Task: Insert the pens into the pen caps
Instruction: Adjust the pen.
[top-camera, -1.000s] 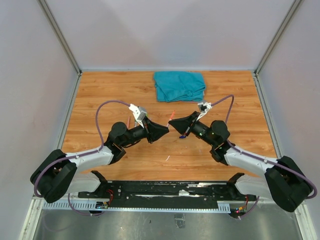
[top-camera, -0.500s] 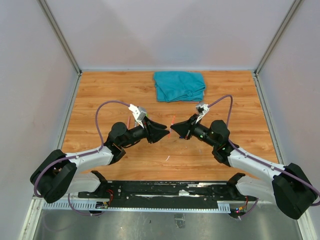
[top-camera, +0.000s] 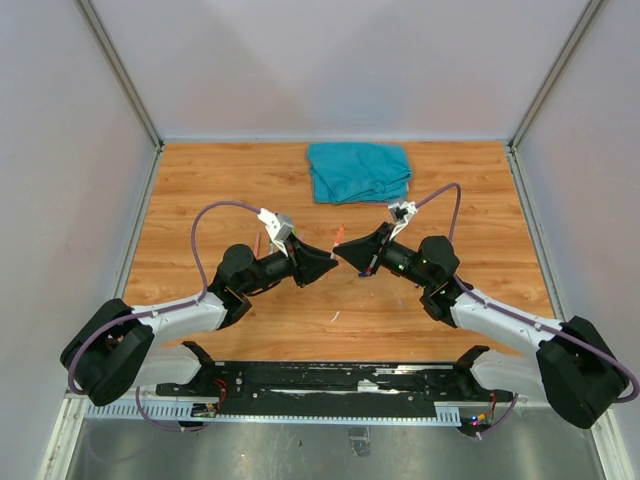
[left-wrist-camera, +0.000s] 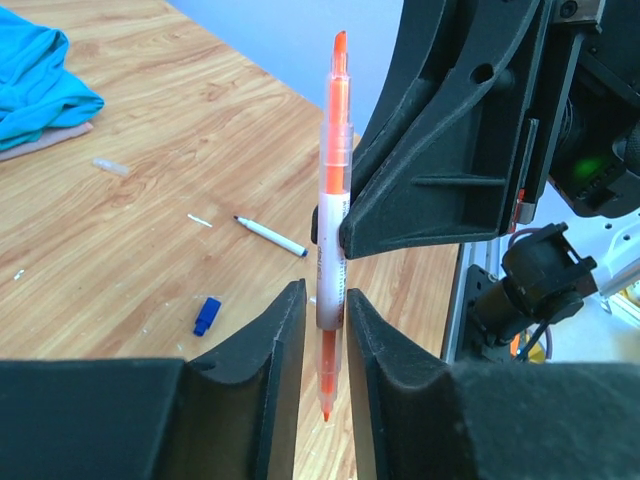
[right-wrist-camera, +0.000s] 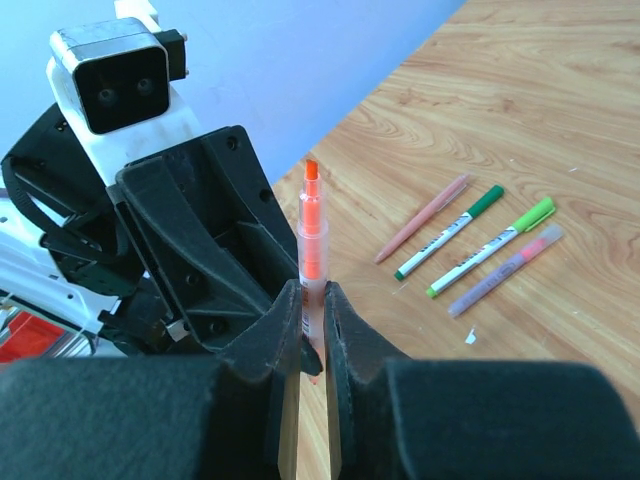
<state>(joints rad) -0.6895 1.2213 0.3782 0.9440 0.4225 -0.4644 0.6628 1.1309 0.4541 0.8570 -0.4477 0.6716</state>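
Pinching uncapped orange pen (right-wrist-camera: 311, 235) in right end effector (right-wrist-camera: 310, 298); bracketing same barrel with left end effector (left-wrist-camera: 323, 298), clamped or slack impossible to tell, above bench (left-wrist-camera: 120, 230).

We are looking at a wood-grain desk (top-camera: 200, 180) that is forming the base of a booth. Plain pale walls (top-camera: 330, 60) are closing it in at the far side and on both flanks, with aluminium posts (top-camera: 118, 70) running up the corners. Soft, even light is falling across the boards, and a grey metal ledge (top-camera: 270, 445) is lying along the near edge.
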